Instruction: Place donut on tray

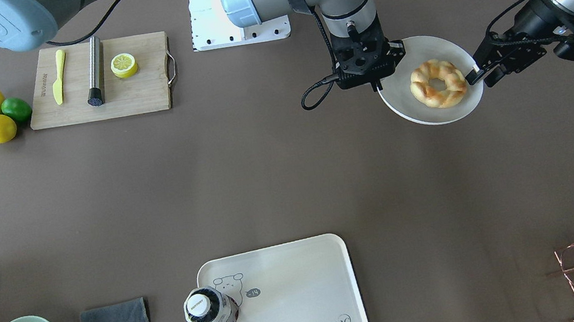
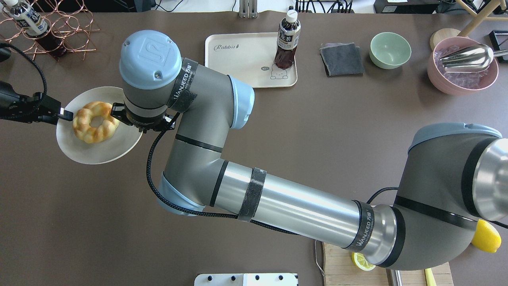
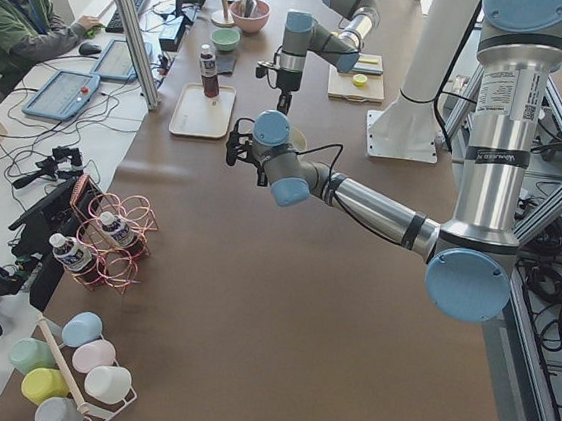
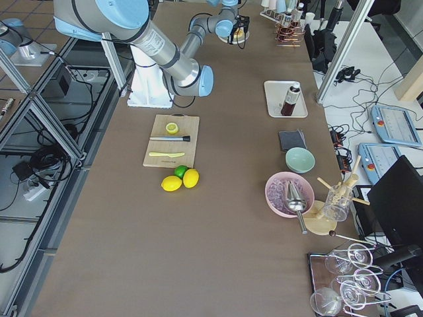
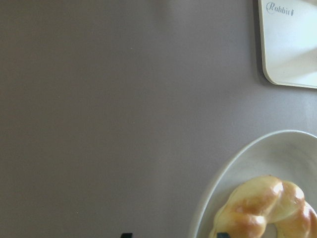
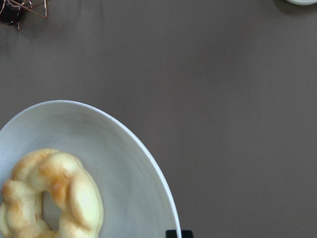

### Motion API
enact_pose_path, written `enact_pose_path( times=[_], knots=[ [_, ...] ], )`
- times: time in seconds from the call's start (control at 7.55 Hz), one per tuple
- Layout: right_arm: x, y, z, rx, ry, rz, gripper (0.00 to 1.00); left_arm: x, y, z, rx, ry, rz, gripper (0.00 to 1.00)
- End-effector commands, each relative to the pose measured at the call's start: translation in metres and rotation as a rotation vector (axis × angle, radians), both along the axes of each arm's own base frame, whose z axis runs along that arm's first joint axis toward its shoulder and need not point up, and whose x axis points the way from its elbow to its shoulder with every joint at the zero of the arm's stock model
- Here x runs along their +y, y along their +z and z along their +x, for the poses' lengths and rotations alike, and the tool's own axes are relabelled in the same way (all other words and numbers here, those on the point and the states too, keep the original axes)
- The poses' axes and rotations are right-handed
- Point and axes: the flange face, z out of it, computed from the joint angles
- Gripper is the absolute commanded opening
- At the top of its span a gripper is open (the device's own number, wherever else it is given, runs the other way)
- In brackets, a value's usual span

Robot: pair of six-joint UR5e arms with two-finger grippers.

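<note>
Right gripper (image 1: 376, 86) clenched on plate (image 1: 428, 48) rim, left gripper (image 1: 477, 75) parted astride opposite rim; donut (image 1: 454, 82) on plate, well apart from tray (image 1: 294, 294); transfer seemingly pending, next needing carriage there, clear of bottle (image 1: 209, 308).

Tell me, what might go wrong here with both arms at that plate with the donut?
1. The left gripper and right gripper sit at opposite rims of the plate, and the donut lies loose on it. If the arms move unevenly, the plate could tilt and the donut slide off.
2. A bottle stands on the tray by the bear drawing. An arm or the plate coming in might knock it over.
</note>
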Motion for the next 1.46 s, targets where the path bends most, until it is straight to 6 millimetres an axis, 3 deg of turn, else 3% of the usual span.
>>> enact_pose_path(
  times=[0.0, 0.26, 0.53, 0.66, 0.79, 0.93, 1.32],
  knots=[
    [-0.001, 0.002, 0.000, 0.004, 0.001, -0.002, 0.00, 0.003, -0.001, 0.001, 0.011, 0.005, 0.018, 0.28],
    [-0.002, 0.007, -0.004, 0.014, -0.002, -0.002, 0.00, 0.003, -0.004, 0.001, 0.014, 0.005, 0.023, 0.00],
    [-0.001, 0.004, -0.001, 0.002, -0.004, 0.008, 0.00, 0.002, -0.002, 0.000, 0.012, 0.004, 0.019, 0.00],
    [0.000, 0.001, 0.000, -0.006, 0.000, 0.003, 0.14, 0.001, -0.001, 0.001, 0.012, 0.006, 0.015, 0.00],
    [0.003, 0.001, -0.001, -0.005, 0.009, 0.005, 0.81, 0.001, -0.001, 0.001, 0.014, 0.008, 0.006, 0.00],
    [0.007, -0.003, 0.000, -0.011, 0.026, 0.011, 1.00, 0.000, 0.000, 0.002, 0.013, 0.006, 0.004, 0.00],
    [0.014, -0.023, 0.020, -0.061, 0.008, 0.027, 1.00, -0.012, 0.012, 0.010, -0.003, 0.002, -0.017, 0.00]
  ],
)
